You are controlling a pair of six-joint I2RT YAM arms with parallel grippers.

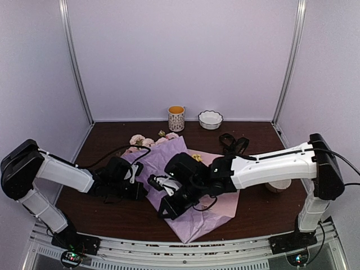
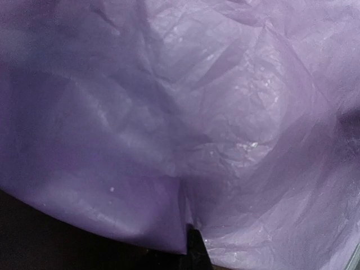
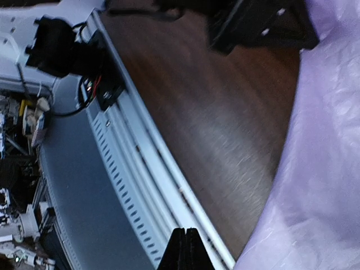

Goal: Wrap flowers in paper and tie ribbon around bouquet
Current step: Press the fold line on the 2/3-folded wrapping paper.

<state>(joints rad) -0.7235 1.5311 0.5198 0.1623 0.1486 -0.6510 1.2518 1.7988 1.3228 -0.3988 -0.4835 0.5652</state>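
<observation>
Brown wood table [image 1: 101, 197] has the purple paper [image 1: 209, 211] lying crumpled in its middle. The left claw [image 2: 192, 248] is shut at the paper's left edge and seems to pinch a fold of it. The right claw [image 3: 184, 250] is shut tight over the paper, with nothing in it. The flowers [image 1: 147, 140] lie at the paper's far edge, pink heads poking out. The ribbon [image 1: 233, 143] waits at the back, untied. I think this is the wrapping step. Next, the paper should be pulled gently over the stems so it does not rip.
</observation>
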